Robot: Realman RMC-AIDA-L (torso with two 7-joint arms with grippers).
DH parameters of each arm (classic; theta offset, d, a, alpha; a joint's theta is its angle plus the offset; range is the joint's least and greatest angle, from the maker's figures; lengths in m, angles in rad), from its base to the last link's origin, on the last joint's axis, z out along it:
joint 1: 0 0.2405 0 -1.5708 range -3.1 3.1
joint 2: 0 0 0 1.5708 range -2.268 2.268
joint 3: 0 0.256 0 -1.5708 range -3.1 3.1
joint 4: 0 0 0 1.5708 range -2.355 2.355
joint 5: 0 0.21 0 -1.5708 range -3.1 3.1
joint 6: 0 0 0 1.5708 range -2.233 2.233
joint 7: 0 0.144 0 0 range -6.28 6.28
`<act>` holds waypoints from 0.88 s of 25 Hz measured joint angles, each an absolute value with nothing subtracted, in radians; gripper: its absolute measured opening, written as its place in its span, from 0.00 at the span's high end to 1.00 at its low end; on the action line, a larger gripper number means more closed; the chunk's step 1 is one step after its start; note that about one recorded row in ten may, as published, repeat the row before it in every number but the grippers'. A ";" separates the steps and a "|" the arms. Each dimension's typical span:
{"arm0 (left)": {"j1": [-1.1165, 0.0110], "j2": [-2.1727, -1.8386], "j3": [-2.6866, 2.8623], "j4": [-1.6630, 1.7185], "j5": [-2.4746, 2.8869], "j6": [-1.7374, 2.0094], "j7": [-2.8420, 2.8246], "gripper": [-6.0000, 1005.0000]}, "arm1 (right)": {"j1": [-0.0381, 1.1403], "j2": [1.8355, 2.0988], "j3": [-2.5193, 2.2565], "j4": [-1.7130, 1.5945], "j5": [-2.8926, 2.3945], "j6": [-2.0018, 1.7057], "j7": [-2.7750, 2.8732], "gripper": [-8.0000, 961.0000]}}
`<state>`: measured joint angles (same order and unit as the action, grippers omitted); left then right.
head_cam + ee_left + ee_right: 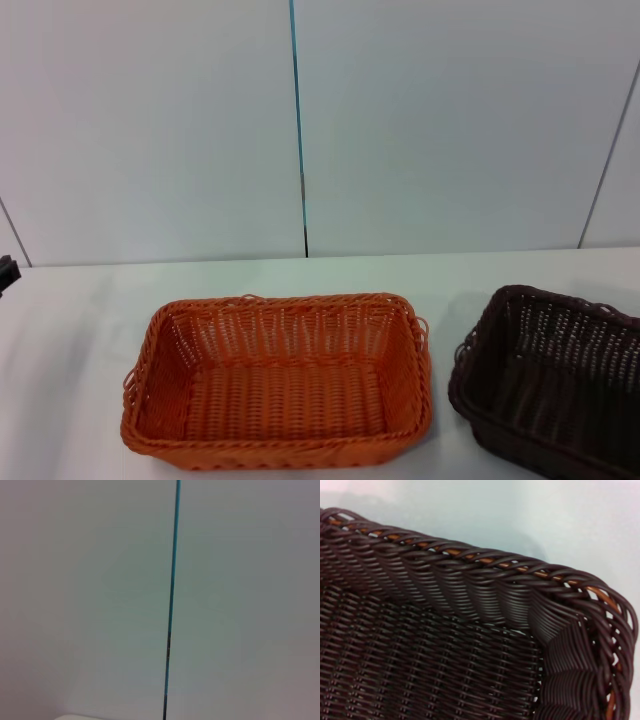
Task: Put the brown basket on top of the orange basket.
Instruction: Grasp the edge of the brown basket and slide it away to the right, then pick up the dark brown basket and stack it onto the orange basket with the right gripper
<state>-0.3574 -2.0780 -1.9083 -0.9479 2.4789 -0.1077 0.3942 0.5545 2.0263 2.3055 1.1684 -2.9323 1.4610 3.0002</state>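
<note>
The orange basket (278, 382) stands empty on the white table at the front middle of the head view. The brown basket (553, 378) stands to its right with a small gap between them, cut off by the picture's right edge. The right wrist view shows one corner of the brown basket (470, 625) from close above, with its braided rim and woven floor. My right gripper shows in no view. A small dark part at the far left edge of the head view (7, 271) looks like my left arm, parked away from both baskets.
The white table (80, 330) runs back to a pale wall with a thin teal seam (299, 130). The left wrist view shows only that wall and the teal seam (171, 605).
</note>
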 joint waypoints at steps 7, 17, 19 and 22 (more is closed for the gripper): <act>-0.357 -2.089 -1.908 -0.947 2.479 -0.095 0.395 0.12 | 0.527 1.989 2.321 1.229 -2.933 1.485 3.001 0.83; -0.316 -2.156 -1.902 -0.960 2.479 -0.009 0.383 0.12 | 0.553 1.895 2.343 1.281 -2.933 1.589 3.001 0.86; -0.309 -2.160 -1.876 -0.946 2.479 0.023 0.353 0.12 | 0.566 1.871 2.348 1.287 -2.932 1.640 2.999 0.86; -0.294 -2.160 -1.805 -0.904 2.479 0.128 0.291 0.12 | 0.574 1.848 2.343 1.310 -2.933 1.692 2.995 0.86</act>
<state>-0.2941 -2.1601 -1.8052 -0.9037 2.4786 0.1277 0.2906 0.5742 1.8480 2.3434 1.3100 -2.9325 1.6919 2.9946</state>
